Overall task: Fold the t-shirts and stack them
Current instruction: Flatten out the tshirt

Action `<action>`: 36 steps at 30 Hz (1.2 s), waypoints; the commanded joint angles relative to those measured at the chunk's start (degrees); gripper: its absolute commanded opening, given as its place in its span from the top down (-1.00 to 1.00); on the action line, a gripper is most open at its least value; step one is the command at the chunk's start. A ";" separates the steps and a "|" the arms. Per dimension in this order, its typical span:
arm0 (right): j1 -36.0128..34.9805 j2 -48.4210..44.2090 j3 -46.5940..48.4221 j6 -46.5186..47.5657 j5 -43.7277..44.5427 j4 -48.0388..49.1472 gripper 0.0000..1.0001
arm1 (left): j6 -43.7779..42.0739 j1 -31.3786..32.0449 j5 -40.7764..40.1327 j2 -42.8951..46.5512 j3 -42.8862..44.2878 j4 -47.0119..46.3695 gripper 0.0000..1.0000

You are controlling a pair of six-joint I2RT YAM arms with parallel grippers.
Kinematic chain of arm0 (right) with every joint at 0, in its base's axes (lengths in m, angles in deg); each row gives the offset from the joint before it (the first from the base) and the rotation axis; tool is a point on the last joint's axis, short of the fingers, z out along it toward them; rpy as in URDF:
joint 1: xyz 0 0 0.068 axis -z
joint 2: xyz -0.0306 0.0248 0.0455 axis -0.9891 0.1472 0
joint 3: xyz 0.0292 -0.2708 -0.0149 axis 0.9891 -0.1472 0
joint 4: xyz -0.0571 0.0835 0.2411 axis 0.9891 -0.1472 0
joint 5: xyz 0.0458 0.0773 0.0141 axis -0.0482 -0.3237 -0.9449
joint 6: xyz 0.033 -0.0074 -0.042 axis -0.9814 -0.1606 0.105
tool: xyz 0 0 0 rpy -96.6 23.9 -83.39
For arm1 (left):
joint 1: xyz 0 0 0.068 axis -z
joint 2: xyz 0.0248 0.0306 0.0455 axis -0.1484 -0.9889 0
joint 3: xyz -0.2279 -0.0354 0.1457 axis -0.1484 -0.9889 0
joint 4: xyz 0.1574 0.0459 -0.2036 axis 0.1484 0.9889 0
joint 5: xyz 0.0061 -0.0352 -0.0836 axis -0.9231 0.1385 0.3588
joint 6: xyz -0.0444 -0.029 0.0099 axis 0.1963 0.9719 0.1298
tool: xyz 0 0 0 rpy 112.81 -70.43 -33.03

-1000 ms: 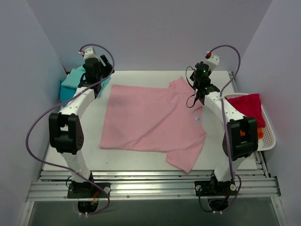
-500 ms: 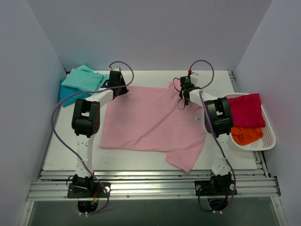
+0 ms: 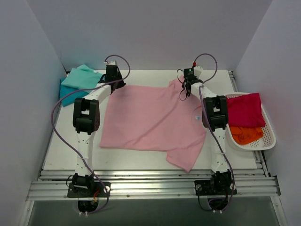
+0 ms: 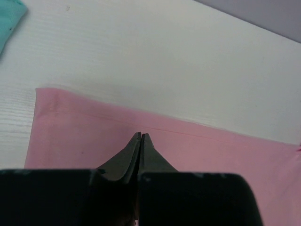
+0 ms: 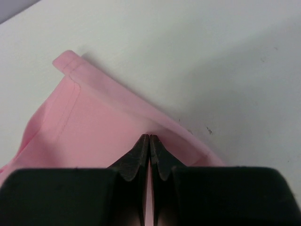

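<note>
A light pink t-shirt (image 3: 150, 120) lies spread flat on the white table. My left gripper (image 3: 115, 83) is at its far left corner. In the left wrist view the left gripper (image 4: 141, 135) is shut, tips meeting on the pink t-shirt (image 4: 221, 150) just inside the hem seam. My right gripper (image 3: 186, 86) is at the far right sleeve. Seen from the right wrist, the right gripper (image 5: 149, 136) is shut on the pink t-shirt (image 5: 94, 122), which puckers at the tips. Mint green (image 3: 83, 76) and teal (image 3: 69, 95) t-shirts lie at the back left.
A white lattice basket (image 3: 269, 140) stands at the table's right edge, holding a crimson red t-shirt (image 3: 247, 108) and an orange one (image 3: 244, 134). Both arms stretch far across the table. Walls close in the back and both sides.
The left arm swung from the teal and mint pile to the pink shirt's far left corner and its jaws shut. The right arm stretched out towards the far sleeve, still shut.
</note>
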State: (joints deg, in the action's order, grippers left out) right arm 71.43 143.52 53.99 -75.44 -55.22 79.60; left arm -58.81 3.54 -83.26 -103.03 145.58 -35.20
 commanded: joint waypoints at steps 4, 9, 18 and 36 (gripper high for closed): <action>0.70 4.90 9.19 -0.31 -1.64 -4.35 1.00 | 1.94 -1.09 0.38 -1.29 2.08 3.28 0.95; 1.23 10.25 16.66 -0.40 -5.75 -4.71 1.00 | 2.99 -1.09 0.47 1.79 -2.40 2.06 0.95; 1.32 14.84 26.61 0.83 -10.16 0.30 1.00 | 2.82 -1.09 -1.11 8.20 -7.50 0.38 0.95; -4.11 -35.50 -22.41 7.69 9.41 18.50 -0.99 | -1.48 6.11 -22.11 51.15 -55.96 -33.34 -0.95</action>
State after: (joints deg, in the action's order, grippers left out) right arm 71.14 118.45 36.89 -68.86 -56.16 95.82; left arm -58.31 7.41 -100.00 -58.62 97.56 -56.69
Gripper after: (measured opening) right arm 0.995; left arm 0.974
